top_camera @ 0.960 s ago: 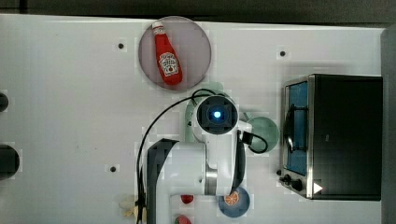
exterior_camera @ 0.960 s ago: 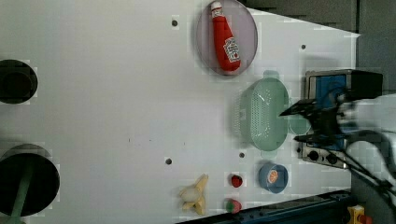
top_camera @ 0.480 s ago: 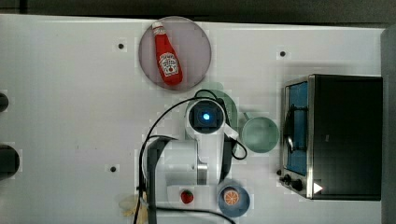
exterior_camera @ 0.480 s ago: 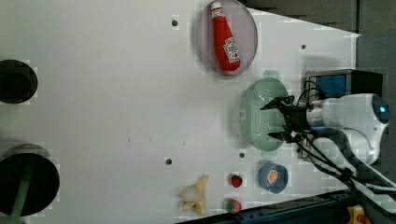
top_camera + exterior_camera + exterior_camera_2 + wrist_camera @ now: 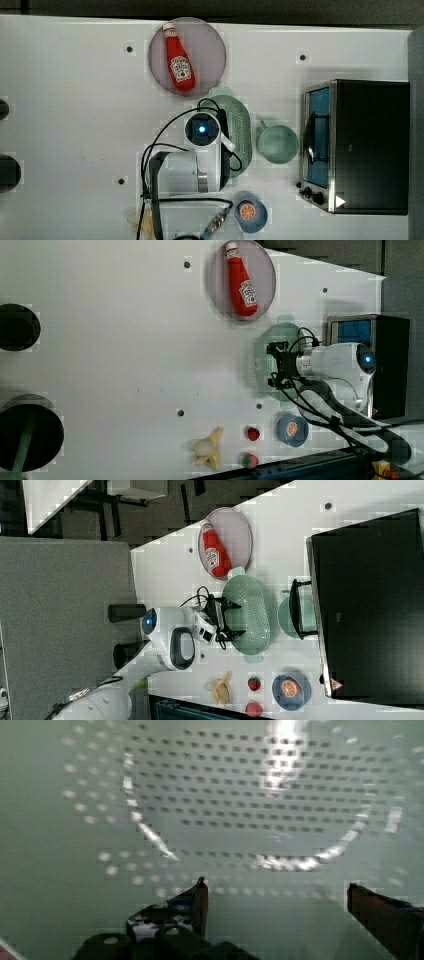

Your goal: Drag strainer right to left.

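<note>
White desk (image 5: 75,125), flat and slick. Strainer (image 5: 243,125) sits just beside the mug (image 5: 278,144), between it and the ketchup plate (image 5: 210,50). End effector (image 5: 275,895) spread wide inside the bowl, holding nothing. Likely light, stiff plastic; should slide easily; hook the inner wall or rim.

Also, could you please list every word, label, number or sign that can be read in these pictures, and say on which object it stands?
No text can be read.
Ketchup bottle: white label with print, too blurred to read.
Toaster oven: a white triangle mark at a corner; a red-edged triangle sign in the right view, nothing legible.
Strainer: no markings.
</note>
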`<move>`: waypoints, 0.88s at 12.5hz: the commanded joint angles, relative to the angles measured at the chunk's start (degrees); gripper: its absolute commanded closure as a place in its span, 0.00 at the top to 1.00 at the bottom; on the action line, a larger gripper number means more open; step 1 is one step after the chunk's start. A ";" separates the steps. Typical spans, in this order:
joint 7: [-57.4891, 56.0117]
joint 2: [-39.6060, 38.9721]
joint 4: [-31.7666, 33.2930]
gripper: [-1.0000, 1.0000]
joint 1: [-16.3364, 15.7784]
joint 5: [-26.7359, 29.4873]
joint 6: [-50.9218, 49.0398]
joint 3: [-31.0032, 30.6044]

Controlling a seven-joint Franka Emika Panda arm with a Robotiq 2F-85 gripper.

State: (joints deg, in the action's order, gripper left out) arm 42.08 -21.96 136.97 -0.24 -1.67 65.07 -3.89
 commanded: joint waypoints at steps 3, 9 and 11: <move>6.75 1.26 0.28 1.00 -0.14 0.33 1.73 -2.15; 10.42 1.23 -0.04 1.00 -1.83 2.91 1.49 -6.96; 14.14 1.22 -0.14 1.00 -2.72 3.71 1.48 -8.35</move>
State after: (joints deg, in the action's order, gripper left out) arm 51.70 -22.49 137.42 -2.01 1.40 65.63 -11.45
